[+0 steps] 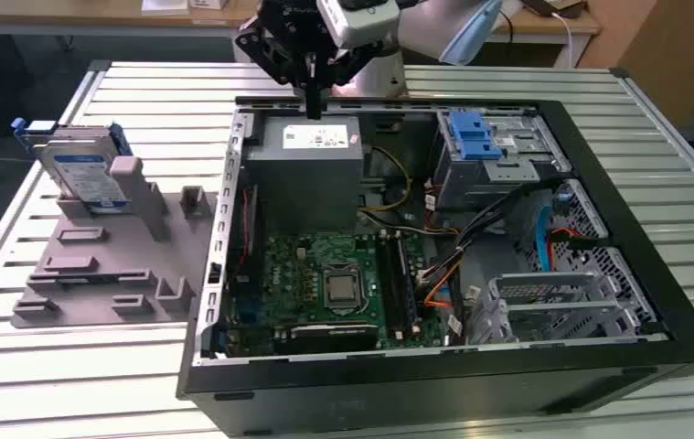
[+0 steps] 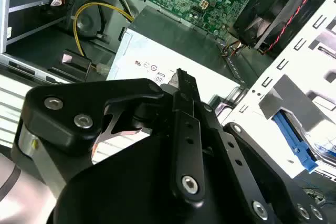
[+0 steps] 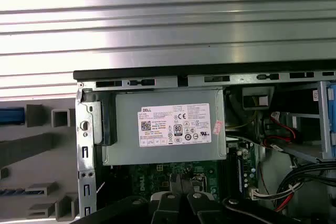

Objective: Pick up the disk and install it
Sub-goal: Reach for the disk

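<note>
Pick-up not yet made — disk (image 1: 84, 172) is seen upright in the grey holder (image 1: 90, 274), gripper (image 1: 313, 112) clenched empty over the power supply (image 1: 310, 174).

- Arm (image 1: 438, 27): cut off by the exterior view's upper edge; I see only part of it past the wrist.
- Disk (image 1: 84, 169): lower end hidden behind the posts of the holder (image 1: 90, 265). Label print too small for me to read.
- Gripper (image 2: 181, 75), second wrist view: its black body covers most of the sticker on the power supply (image 2: 178, 40) and runs off the frame.
- First wrist view: holder (image 3: 31, 145) and drive cage (image 3: 323, 129) both cut by the frame's edges.
- Case (image 1: 444, 384): its near lower edge runs off the bottom of the exterior view.
</note>
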Robot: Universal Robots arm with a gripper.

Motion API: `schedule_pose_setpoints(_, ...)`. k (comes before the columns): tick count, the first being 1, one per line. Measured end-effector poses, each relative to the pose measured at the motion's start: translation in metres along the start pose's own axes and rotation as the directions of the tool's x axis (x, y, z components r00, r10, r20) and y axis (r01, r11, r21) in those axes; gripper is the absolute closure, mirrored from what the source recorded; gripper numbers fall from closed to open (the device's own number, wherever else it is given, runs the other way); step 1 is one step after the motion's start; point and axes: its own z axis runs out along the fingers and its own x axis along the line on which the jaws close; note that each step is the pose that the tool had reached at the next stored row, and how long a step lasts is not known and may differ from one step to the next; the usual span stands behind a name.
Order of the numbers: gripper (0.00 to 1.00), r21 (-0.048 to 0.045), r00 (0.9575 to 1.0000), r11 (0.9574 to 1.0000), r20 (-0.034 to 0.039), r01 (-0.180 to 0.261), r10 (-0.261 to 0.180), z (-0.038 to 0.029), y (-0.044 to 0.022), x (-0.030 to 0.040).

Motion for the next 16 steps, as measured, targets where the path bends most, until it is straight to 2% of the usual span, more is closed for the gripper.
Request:
schedule_pose_setpoints(7, 0.89, 0.0001, 1.0, 1.0, 0.0, 0.0, 0.0, -0.0001, 0.0, 0.0007)
schedule_pose_setpoints(16, 0.89, 0.0, 1.0, 1.0, 0.0, 0.0, 0.0, -0.0002, -0.0005, 0.0066)
